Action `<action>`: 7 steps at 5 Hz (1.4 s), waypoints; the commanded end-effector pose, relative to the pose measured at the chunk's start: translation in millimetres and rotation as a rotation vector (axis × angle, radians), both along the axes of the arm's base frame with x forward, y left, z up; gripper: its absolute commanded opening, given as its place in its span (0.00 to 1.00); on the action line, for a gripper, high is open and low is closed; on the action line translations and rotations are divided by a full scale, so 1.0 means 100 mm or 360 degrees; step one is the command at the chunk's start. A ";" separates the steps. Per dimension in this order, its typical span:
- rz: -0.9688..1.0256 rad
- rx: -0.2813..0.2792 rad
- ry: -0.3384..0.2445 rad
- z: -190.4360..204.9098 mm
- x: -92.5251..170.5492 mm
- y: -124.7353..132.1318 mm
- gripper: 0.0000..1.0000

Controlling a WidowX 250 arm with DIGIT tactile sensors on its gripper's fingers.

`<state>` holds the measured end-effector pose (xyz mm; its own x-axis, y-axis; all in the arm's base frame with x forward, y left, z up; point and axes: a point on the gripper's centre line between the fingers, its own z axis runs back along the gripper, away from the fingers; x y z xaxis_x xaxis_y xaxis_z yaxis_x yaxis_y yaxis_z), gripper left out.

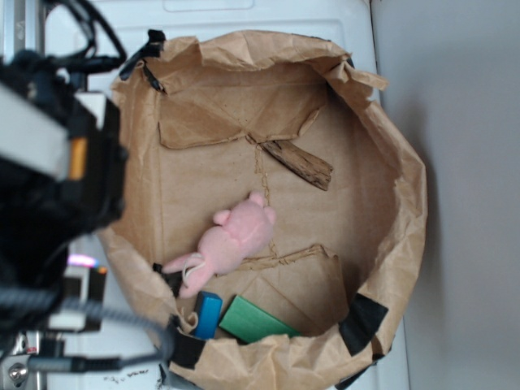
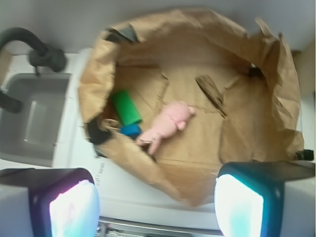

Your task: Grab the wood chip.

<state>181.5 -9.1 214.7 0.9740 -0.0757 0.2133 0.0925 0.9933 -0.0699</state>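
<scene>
The pincer (image 2: 157, 207) hung open and empty above the near rim of the paper bag (image 2: 276, 74), while the wood chip (image 2: 211, 92) lay well ahead of it on the bag floor, just beyond the pink plush (image 2: 168, 123).

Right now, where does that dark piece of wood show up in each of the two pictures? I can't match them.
Exterior view: the wood chip lies on the paper floor of the bag, upper right of centre, slanting down to the right.
Wrist view: the wood chip sits right of centre, near the bag's far wall.
Shared landmark: the pink plush toy lies apart from the chip, nearer the green block.
</scene>
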 end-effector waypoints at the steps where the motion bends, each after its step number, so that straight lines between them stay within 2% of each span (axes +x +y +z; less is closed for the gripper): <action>1: 0.0013 0.0004 -0.0039 0.07 0.01 0.02 1.00; 2: -0.0217 -0.0088 0.0084 0.03 0.00 0.03 1.00; 3: -0.0322 -0.0020 0.0075 -0.33 0.33 0.02 1.00; 4: -0.0389 0.0042 0.0030 -0.60 0.54 0.05 1.00; 6: -0.0498 0.0140 -0.0078 -1.05 0.83 0.00 1.00; 7: -0.0501 0.0134 -0.0062 -1.18 0.97 -0.02 1.00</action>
<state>267.3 -8.3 80.4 0.9072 -0.3796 0.1814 0.3875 0.9218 -0.0087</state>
